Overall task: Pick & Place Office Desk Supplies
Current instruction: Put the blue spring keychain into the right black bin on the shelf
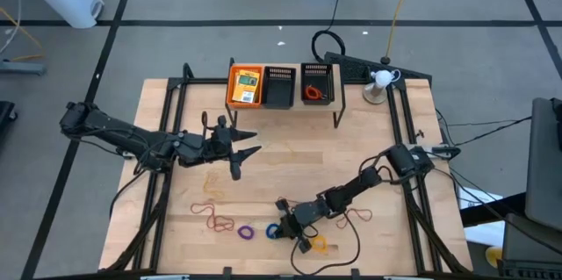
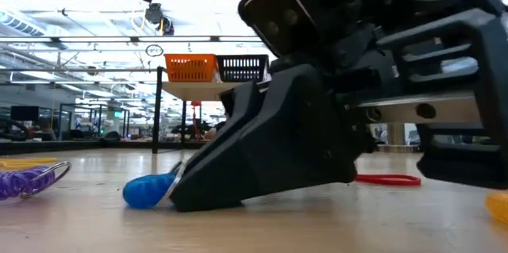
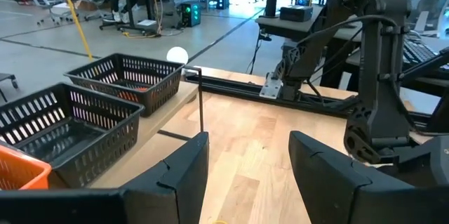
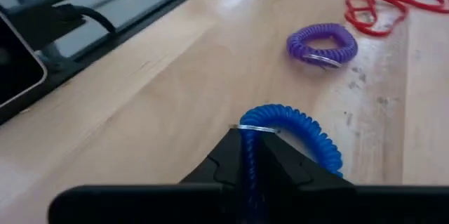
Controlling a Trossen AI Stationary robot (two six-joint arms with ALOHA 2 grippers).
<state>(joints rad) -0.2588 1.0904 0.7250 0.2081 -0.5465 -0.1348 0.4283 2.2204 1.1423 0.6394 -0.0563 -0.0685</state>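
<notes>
My right gripper (image 4: 251, 145) is low at the table's near edge, shut on a blue coiled ring (image 4: 302, 129) that also shows in the low view (image 2: 149, 190). A purple coiled ring (image 4: 322, 43) lies flat on the table beside it, and red rubber-band loops (image 1: 215, 218) lie farther left. An orange ring (image 1: 318, 245) lies on the table by the right gripper (image 1: 284, 226). A yellow-orange packet (image 1: 247, 85) lies in the orange tray. My left gripper (image 1: 241, 152) hovers open over the middle of the table, touching nothing. My right gripper pinches the blue coiled ring between its two fingers at one side of the loop (image 4: 254, 134), by the metal split ring. The fingers slant down from the table's right. The rest of the ring (image 2: 147, 192) lies on the table in front of the fingertips.
Three mesh trays stand on a raised shelf at the far edge: orange (image 1: 235, 96), black (image 1: 279, 87), black holding something orange (image 1: 317, 89). More red loops (image 1: 356, 215) lie under the right arm. A lamp (image 1: 379, 80) stands at the far right corner.
</notes>
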